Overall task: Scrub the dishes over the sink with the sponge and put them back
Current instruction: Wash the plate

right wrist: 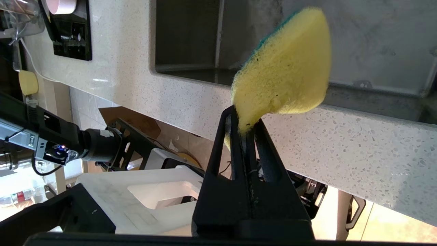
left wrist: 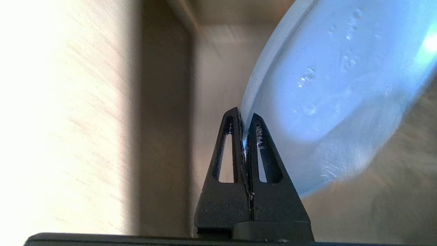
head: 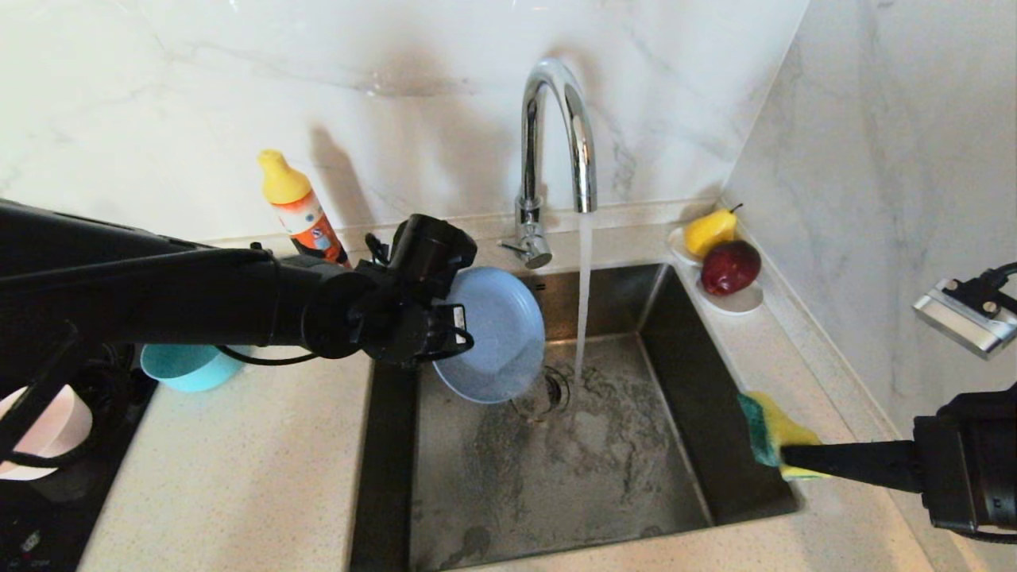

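Item: we hold the plate (head: 496, 334) on edge, left gripper (left wrist: 245, 130) clamped on its rim at frame centre over the sink (head: 556, 469), facing right toward the sponge (head: 775, 433) pinched in our right gripper (right wrist: 246, 128) at lower right.

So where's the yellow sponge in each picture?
Head view: the sponge is at the sink's right rim, pinched in the right tool.
Left wrist view: not in it; only the plate shows.
Right wrist view: upper middle, clamped at its narrow end.
Shared landmark: the steel sink's edge and speckled counter.
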